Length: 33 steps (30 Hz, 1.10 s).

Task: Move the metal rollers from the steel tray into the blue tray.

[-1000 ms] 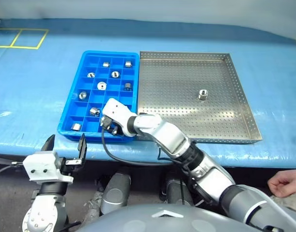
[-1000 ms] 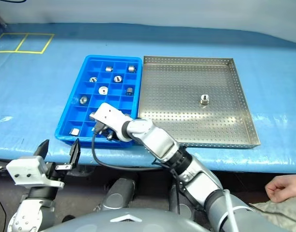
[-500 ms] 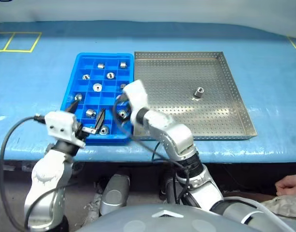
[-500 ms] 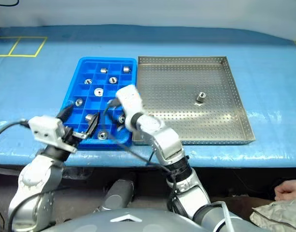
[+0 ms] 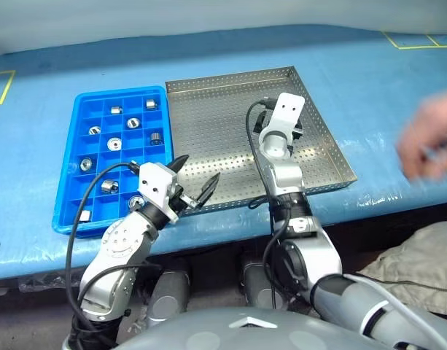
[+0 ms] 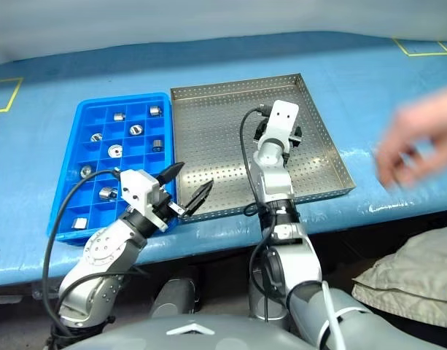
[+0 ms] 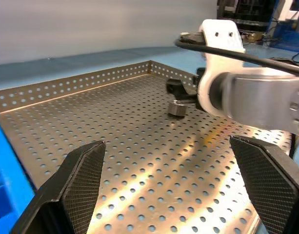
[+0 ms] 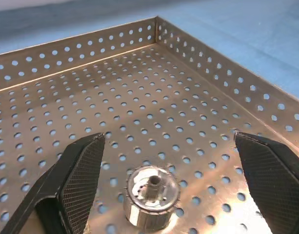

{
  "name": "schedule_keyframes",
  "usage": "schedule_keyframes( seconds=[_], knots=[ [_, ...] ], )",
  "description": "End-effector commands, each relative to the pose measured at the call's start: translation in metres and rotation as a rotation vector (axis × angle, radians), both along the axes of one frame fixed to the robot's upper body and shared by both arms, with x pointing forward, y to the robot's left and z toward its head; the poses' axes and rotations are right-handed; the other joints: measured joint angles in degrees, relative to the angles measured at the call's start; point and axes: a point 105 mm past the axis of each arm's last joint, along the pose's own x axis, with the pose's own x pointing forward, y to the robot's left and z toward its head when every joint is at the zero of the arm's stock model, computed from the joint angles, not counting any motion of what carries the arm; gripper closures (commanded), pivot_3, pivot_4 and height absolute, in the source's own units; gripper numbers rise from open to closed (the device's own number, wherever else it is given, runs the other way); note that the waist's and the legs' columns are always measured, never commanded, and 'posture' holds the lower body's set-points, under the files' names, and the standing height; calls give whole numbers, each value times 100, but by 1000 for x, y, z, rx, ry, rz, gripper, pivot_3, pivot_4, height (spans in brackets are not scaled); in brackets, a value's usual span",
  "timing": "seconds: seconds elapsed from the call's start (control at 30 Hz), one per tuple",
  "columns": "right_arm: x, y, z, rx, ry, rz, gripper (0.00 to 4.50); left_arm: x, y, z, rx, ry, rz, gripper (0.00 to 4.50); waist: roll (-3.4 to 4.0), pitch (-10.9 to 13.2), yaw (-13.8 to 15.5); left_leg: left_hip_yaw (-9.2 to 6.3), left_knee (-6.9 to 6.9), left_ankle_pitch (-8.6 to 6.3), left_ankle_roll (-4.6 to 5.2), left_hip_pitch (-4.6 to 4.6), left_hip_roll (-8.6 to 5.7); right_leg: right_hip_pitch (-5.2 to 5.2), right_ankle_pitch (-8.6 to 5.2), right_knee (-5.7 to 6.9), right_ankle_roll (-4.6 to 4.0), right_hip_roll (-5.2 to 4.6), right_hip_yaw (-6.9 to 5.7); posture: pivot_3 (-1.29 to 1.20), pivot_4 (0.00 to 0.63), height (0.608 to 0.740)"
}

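Observation:
The steel tray (image 5: 208, 124) lies on the blue table, with the blue tray (image 5: 68, 211) against its left side. Several metal rollers (image 5: 113, 144) sit in the blue tray's compartments. One metal roller (image 8: 150, 196) stands upright on the steel tray's perforated floor, toward its right side. My right gripper (image 8: 169, 139) is open just above that roller, a finger on either side, not touching it. The left wrist view shows the same roller (image 7: 177, 108) below the right gripper's black fingers (image 7: 180, 91). My left gripper (image 5: 199, 169) is open and empty over the steel tray's near left rim.
A person's blurred hand (image 5: 431, 142) hovers over the table's right end, beyond the steel tray. Grey cloth (image 5: 420, 255) lies below the table edge at the right. Yellow tape lines (image 5: 420, 40) mark the far right corner.
My right gripper left the blue tray, swung across to the steel tray and opened over the roller. My left gripper moved right to the tray's near rim. The person's hand came up.

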Motion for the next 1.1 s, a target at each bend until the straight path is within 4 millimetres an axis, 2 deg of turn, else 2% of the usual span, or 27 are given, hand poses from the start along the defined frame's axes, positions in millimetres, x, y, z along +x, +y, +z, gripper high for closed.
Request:
schedule_keyframes(
  seconds=[0.03,0.17,0.2,0.27,0.5,0.53,0.7,0.83,1.1],
  knots=[
    [9,10,4,12,-5,4,29,-4,-6,8,-38,-26,-14,0,0,0,19,0,0,2,3,-1,0,0,0,0,-1,0,1,76,150,740],
    [12,-11,-10,25,65,-105,29,-6,-5,8,-59,-22,4,0,2,1,56,0,2,4,6,-2,-5,2,-4,-2,-8,0,6,101,150,740],
    [11,-15,-15,25,89,-123,203,-7,-4,7,-60,-19,10,0,2,1,71,0,2,4,7,-2,-6,3,-6,-3,-11,0,9,101,150,740],
    [11,-16,-21,47,116,-129,625,-9,-2,5,-54,-12,24,0,2,1,87,1,2,4,7,-2,-8,5,-6,-6,-10,0,13,127,150,740],
    [8,-4,-32,18,131,-67,2785,-10,5,6,-55,-23,64,0,2,1,92,1,1,9,15,2,-6,5,-7,-3,-7,5,16,149,150,740],
    [7,1,-33,23,128,-44,2775,-10,7,7,-55,-29,71,0,2,1,92,1,2,10,17,2,-7,6,-6,-4,-5,5,16,156,150,740],
    [3,49,-20,65,48,233,2775,-11,19,10,-60,-49,138,0,7,3,103,0,1,12,20,7,-4,7,-8,-2,1,8,17,183,150,740],
    [-29,123,3,103,-18,629,2775,-15,33,13,-99,-56,203,0,15,6,189,-2,-2,12,20,2,-4,1,-12,-2,4,7,16,194,150,740],
    [-81,206,29,90,-84,1094,2775,-26,47,23,-124,-89,248,0,15,7,397,-9,0,12,19,-1,-4,0,-18,-2,1,7,7,251,150,740]
  ],
)
